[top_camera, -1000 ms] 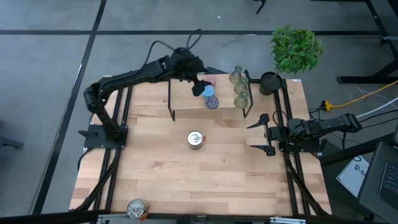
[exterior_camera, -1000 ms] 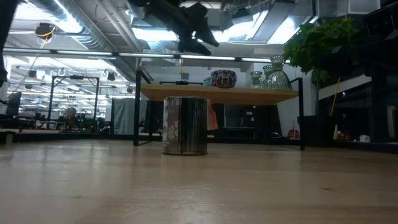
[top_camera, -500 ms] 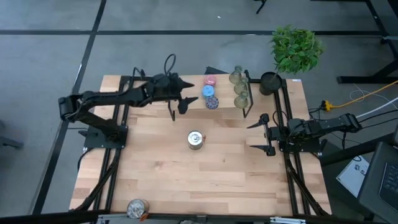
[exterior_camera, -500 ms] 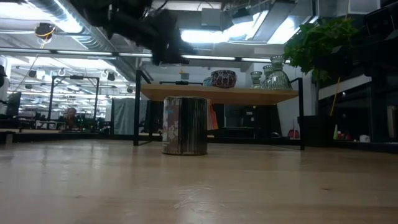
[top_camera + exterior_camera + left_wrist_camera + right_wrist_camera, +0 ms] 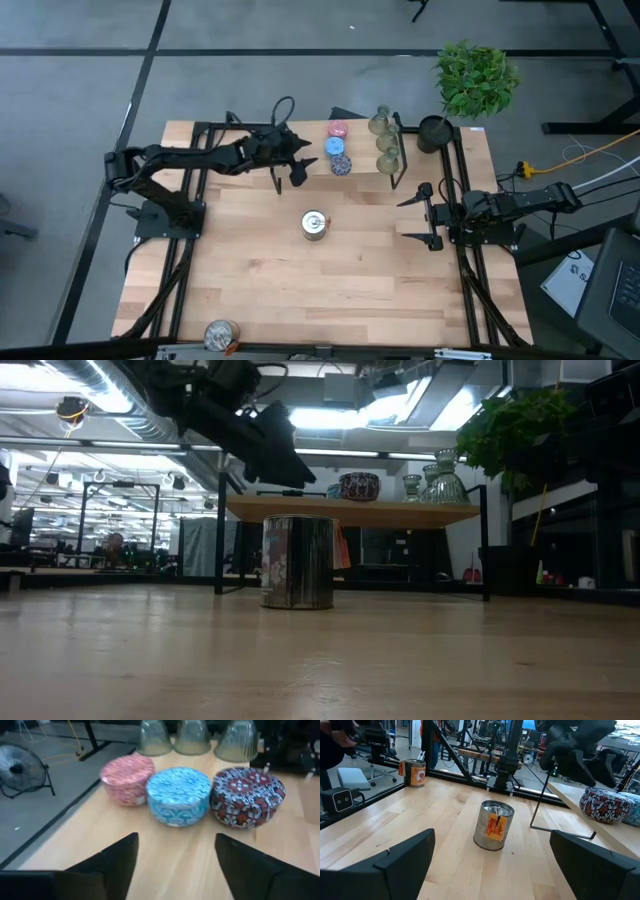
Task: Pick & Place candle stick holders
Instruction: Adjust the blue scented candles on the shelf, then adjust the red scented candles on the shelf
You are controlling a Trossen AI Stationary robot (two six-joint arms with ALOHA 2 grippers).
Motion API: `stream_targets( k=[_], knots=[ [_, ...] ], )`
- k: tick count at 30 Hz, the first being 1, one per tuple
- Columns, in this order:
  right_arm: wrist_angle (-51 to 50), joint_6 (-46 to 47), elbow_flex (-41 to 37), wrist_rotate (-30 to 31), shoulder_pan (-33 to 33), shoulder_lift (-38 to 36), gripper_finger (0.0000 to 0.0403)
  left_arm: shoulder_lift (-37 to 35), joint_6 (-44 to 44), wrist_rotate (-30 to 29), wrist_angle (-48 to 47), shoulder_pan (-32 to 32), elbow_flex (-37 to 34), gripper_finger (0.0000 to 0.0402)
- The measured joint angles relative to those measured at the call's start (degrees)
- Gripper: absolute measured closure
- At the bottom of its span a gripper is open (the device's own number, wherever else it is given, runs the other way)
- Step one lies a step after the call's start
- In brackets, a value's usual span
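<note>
High view: six holders sit on the raised shelf [image 5: 300,150]; two silvery holders, one [image 5: 314,225] mid-worktop and one [image 5: 220,335] at the near edge, look left to move. Left wrist view: the left pincer [image 5: 176,851], fingers apart and empty, faces the blue holder [image 5: 178,795]. Right wrist view: the right pincer [image 5: 492,862] waits wide apart.

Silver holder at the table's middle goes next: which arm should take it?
Probably the right. The right gripper waits open at the table's right side, facing the silver holder with bare wood between. The left gripper hangs open over the shelf, facing the coloured holders.
</note>
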Motion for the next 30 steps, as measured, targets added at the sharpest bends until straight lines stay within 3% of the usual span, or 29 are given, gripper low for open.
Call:
stream_targets(
  k=[6,11,14,23,30],
  knots=[
    [0.0,0.0,0.0,0.0,0.0,0.0,0.0005,5.1,0.0,-2.4,-7.4,-1.0,7.5,0.0222],
    [0.0,0.0,0.0,0.0,0.0,0.0,0.0005,10.4,0.4,-2.8,-17.5,-1.2,16.1,0.0265],
    [0.0,0.0,0.0,0.0,0.0,0.0,0.0005,12.7,0.4,-2.9,-22.2,-0.8,20.0,0.0281],
    [0.0,0.0,0.0,0.0,0.0,0.0,0.0005,17.4,1.6,-0.4,-22.8,-0.8,25.4,0.0305],
    [0.0,0.0,0.0,0.0,0.0,0.0,0.0005,14.2,2.5,-3.2,-29.6,-0.9,27.3,0.0315]
  ],
)
